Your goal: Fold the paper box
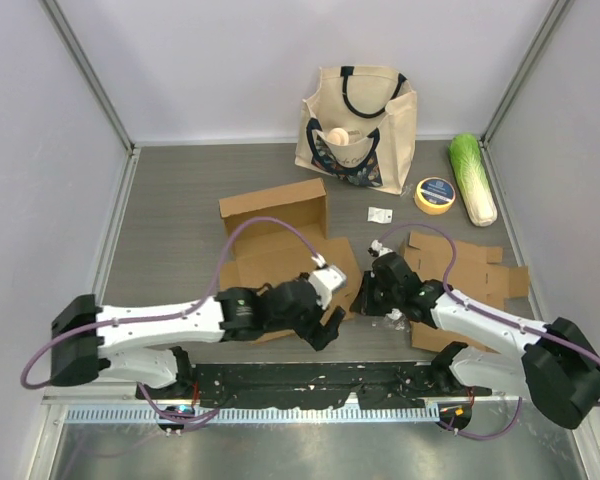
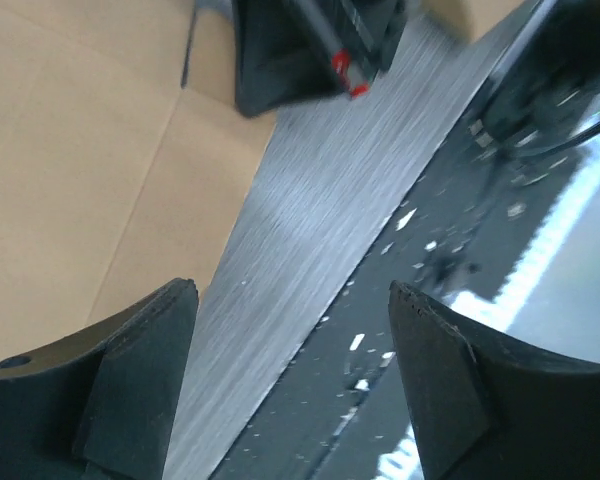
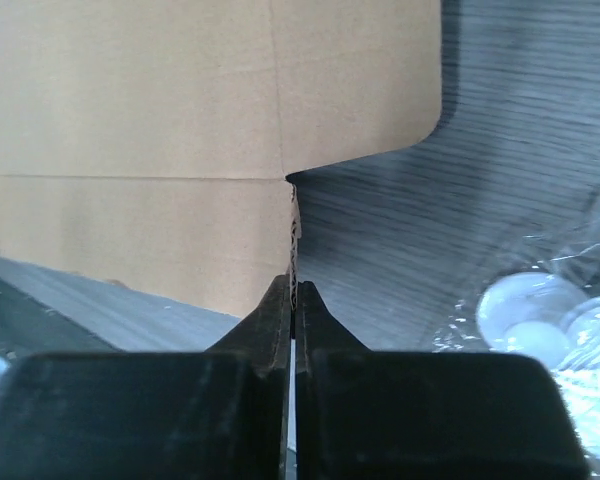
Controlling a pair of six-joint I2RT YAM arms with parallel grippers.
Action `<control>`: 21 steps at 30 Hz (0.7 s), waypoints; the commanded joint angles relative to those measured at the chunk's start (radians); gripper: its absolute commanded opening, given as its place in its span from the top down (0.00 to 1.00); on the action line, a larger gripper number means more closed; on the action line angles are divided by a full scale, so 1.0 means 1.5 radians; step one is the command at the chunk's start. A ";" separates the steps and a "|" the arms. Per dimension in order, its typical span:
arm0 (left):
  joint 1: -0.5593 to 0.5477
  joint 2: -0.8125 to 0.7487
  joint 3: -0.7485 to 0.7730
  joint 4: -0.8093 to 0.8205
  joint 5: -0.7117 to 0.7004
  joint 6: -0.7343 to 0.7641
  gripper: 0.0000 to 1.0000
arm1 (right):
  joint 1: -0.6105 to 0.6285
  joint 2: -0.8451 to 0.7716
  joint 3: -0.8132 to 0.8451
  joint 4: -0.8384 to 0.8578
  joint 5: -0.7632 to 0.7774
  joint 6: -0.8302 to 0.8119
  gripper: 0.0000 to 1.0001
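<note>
- Nearest the lens: right tool [image 3: 293, 300], fingers pressed together, thin edge of a cardboard flap pinched between the tips.
- paper box [image 1: 280, 250]: brown cardboard, partly formed, mid-table just ahead of both arms; rear panel standing up, front flaps lying flat; near-right corner held at the right tool.
- left tool [image 2: 290, 385]: spread wide, gripping nothing, poised over the box's near edge and the grey table [image 2: 310, 230]; contact with the cardboard not discernible.
- second cardboard sheet [image 1: 475, 275]: flat, unfolded, right of the box, partly under the right arm.
- clear plastic packet [image 3: 540, 320]: white round pieces inside, on the table just right of the right tool.
- small white packet [image 1: 380, 214]: beyond the box, near the tape roll.
- tape roll [image 1: 434, 195]: yellow, lying flat between tote bag and cabbage.
- tote bag [image 1: 360, 125]: cream, dark handles, upright at the far side.
- cabbage [image 1: 473, 178]: long, green-topped, far right, lying on its side.
</note>
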 commanded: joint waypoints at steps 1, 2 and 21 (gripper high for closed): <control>-0.088 0.102 0.055 -0.034 -0.213 0.158 0.18 | -0.002 -0.063 0.027 0.014 -0.038 0.015 0.99; -0.102 0.127 0.065 -0.048 -0.233 0.194 0.18 | -0.002 -0.068 0.035 0.005 -0.040 0.011 0.99; -0.171 0.297 0.122 -0.025 -0.537 0.354 0.46 | -0.018 -0.109 0.074 -0.012 -0.165 0.044 0.99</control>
